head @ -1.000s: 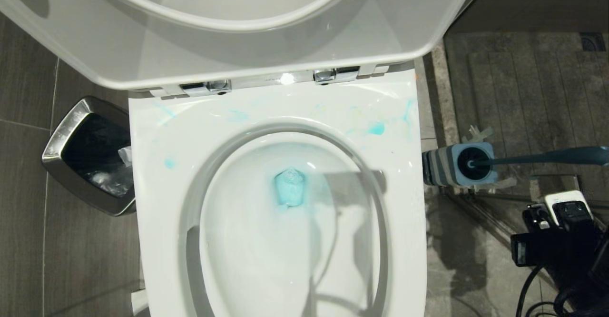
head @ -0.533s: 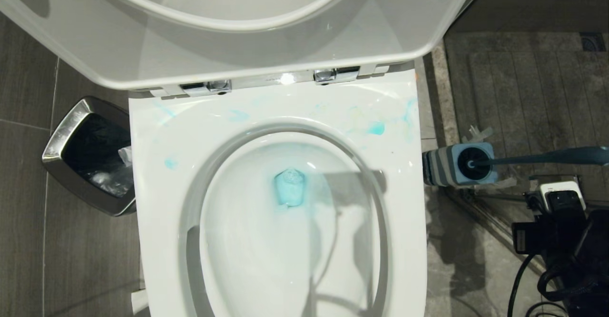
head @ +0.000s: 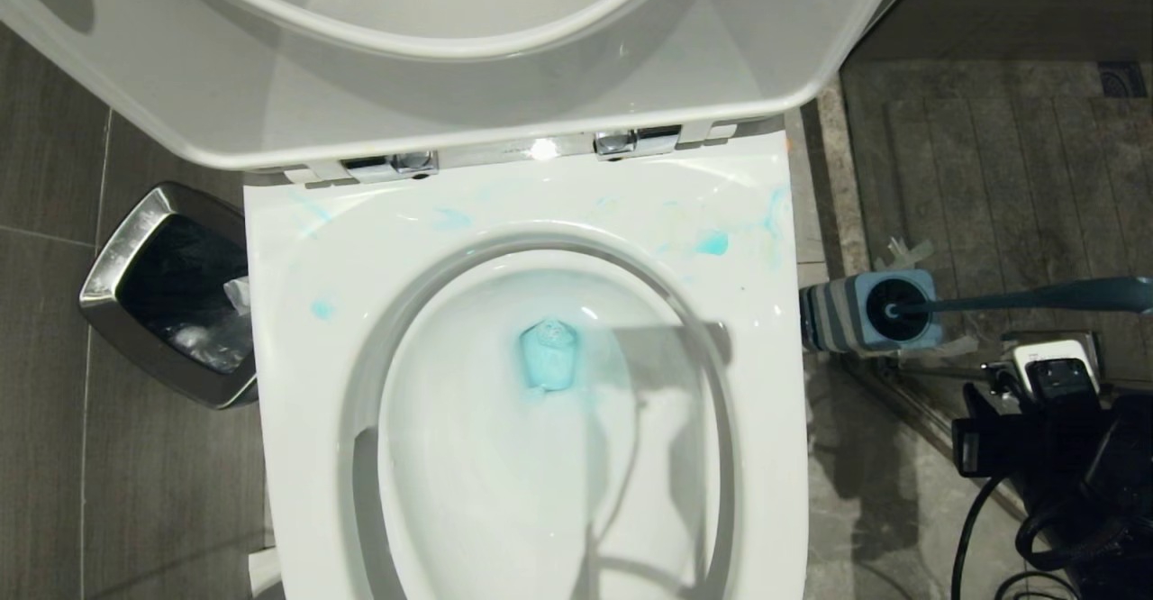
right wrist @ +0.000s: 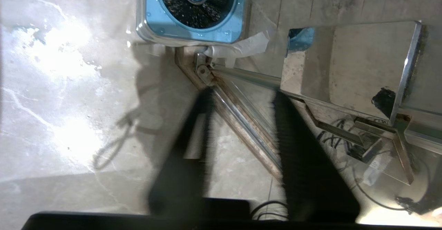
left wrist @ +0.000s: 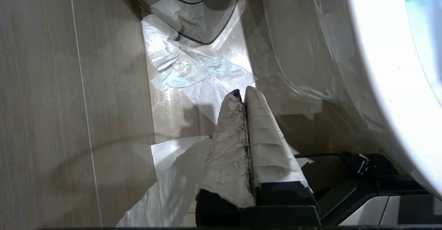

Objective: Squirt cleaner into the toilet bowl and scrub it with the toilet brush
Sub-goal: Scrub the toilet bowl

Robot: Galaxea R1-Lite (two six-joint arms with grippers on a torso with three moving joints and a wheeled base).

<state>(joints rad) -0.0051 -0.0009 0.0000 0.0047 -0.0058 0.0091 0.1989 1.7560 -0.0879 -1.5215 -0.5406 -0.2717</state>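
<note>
Reaching for the toilet brush (head: 1036, 298), you'll find its handle lying level above your right gripper (right wrist: 241, 98) (fingers parted, empty), head seated in the holder (head: 865, 312) just beside the toilet bowl (head: 297, 330).

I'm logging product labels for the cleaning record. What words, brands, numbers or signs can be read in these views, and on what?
None: no readable text in any view.
Toilet bowl: plain white, unmarked.
Brush holder: stripes only, no lettering.
Steel bin: no label visible.
</note>
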